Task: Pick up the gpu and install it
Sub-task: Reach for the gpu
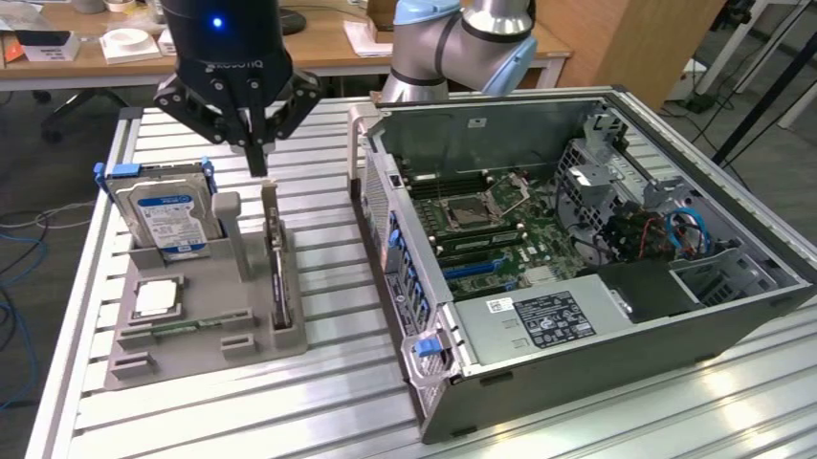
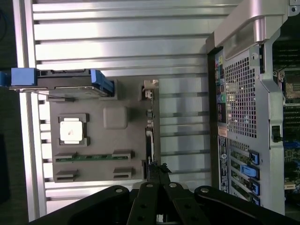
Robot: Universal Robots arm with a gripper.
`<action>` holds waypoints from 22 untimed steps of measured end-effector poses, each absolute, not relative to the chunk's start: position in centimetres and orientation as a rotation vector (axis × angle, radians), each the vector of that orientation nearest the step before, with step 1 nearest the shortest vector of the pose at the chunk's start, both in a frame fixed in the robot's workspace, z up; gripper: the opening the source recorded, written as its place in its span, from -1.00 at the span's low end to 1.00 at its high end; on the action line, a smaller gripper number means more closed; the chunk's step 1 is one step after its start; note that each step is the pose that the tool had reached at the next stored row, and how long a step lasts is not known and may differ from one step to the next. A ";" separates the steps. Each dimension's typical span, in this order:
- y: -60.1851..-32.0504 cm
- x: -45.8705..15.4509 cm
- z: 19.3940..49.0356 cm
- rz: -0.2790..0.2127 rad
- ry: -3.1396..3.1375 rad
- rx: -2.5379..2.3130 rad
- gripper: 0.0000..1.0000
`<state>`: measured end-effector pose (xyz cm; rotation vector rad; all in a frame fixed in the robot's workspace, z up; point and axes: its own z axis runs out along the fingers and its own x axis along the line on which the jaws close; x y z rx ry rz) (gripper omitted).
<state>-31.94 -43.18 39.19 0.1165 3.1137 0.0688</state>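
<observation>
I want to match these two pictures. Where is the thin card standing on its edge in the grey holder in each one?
Exterior view: the thin dark gpu card stands on edge, left of middle, in the grey plastic holder, on its side nearer the open metal computer case.
Wrist view: the gpu card is a narrow strip along the holder's side facing that case.
Shared landmark: the square silver processor chip lying in the holder.

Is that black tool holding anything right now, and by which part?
Nothing, it seems: the tool is shut just above the gpu, which stands on edge in the grey holder.
</observation>
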 end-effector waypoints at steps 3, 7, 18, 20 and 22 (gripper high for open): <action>-43.4 -31.9 39.2 0.069 3.114 0.117 -0.79; -43.8 -31.9 39.2 0.069 3.114 0.117 -0.79; -44.7 -32.0 39.2 0.069 3.114 0.117 -0.79; -44.9 -31.9 39.2 0.069 3.114 0.117 -0.79; -45.0 -32.0 39.2 0.069 3.114 0.117 -0.79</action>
